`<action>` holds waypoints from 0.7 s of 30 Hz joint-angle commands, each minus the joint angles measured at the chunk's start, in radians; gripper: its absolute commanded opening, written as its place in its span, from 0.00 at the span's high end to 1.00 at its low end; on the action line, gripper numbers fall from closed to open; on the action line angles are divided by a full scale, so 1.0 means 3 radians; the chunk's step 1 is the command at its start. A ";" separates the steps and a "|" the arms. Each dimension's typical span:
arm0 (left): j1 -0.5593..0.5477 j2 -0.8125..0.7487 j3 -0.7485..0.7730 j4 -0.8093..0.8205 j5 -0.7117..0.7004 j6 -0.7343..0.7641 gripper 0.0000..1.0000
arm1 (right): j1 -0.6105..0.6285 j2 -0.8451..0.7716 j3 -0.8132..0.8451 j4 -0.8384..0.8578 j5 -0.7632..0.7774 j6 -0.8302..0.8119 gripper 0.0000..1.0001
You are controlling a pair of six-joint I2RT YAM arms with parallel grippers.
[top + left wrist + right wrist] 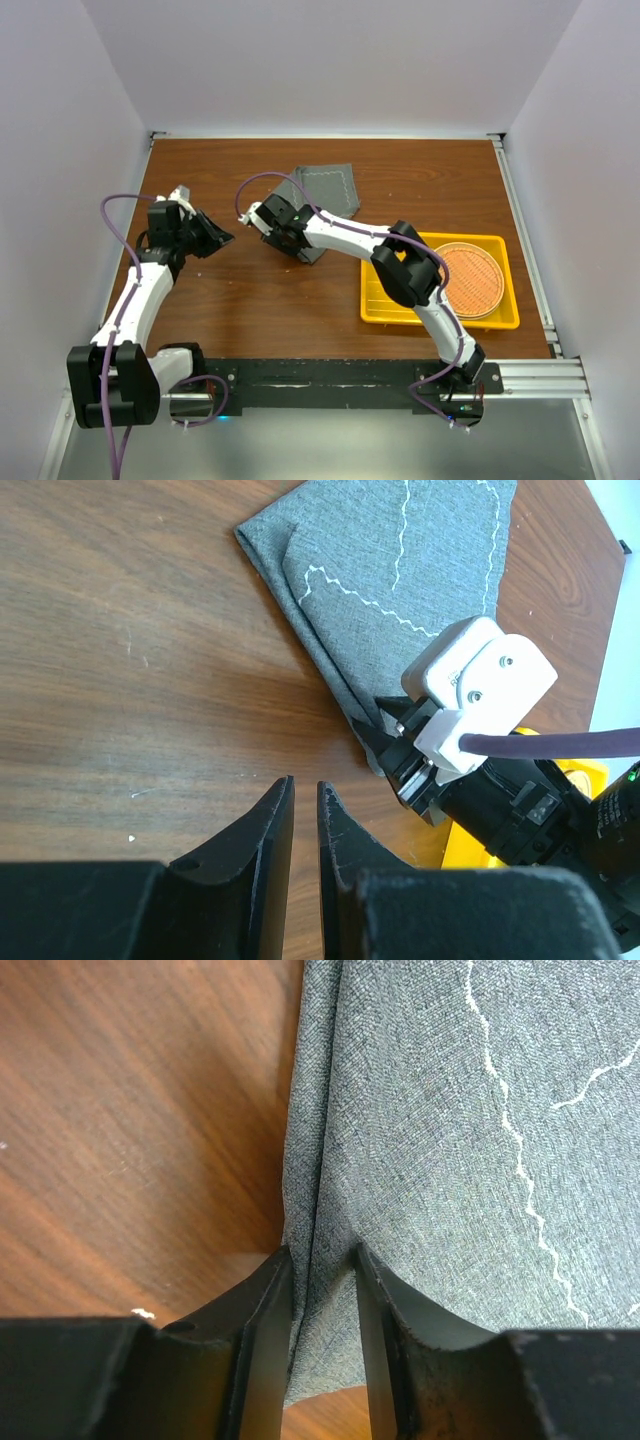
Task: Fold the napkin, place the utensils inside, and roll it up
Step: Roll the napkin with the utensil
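**Item 1.** Dark grey felt-like cloth napkin (328,190) with a pale zigzag stitched line. It lies toward the far middle of the brown wood-grain surface (260,300), folded over itself. The left wrist view shows two layers (400,570), the upper one set back from the lower edge. Its near corner tapers to a point at the right arm's fingers.

**Item 2.** Right gripper (298,248), black fingers on a white arm that reaches in across the surface from the right. In the right wrist view the fingers (275,1300) are open around a bunched fold at the napkin's edge (430,1140). Cloth fills the gap between them, and creases run into it.

**Item 3.** Left gripper (220,238), black, to the left of the napkin and apart from it. The fingers (270,830) stand slightly apart with a narrow slit between them and nothing in it. They point toward the napkin's near corner.

**Item 4.** Yellow rectangular plastic tray (385,310), at the right of the surface, close to the napkin.

**Item 5.** Round woven orange-brown mat (470,278), lying inside the tray at its right half.
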 commanded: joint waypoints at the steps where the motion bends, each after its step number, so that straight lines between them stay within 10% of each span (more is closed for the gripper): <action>1: 0.0027 -0.0105 -0.0080 0.0130 -0.0011 -0.0088 0.80 | 0.0008 0.0130 -0.0094 0.0053 0.0131 -0.0023 0.62; 10: 0.0032 -0.0151 -0.0085 0.0119 -0.0026 -0.0114 0.80 | 0.0059 0.0033 -0.0032 0.0012 0.0346 -0.0002 0.68; 21: 0.0027 -0.0182 -0.0101 0.0099 -0.0052 -0.0103 0.80 | 0.0110 -0.0197 0.0121 -0.0029 0.0397 -0.0012 0.50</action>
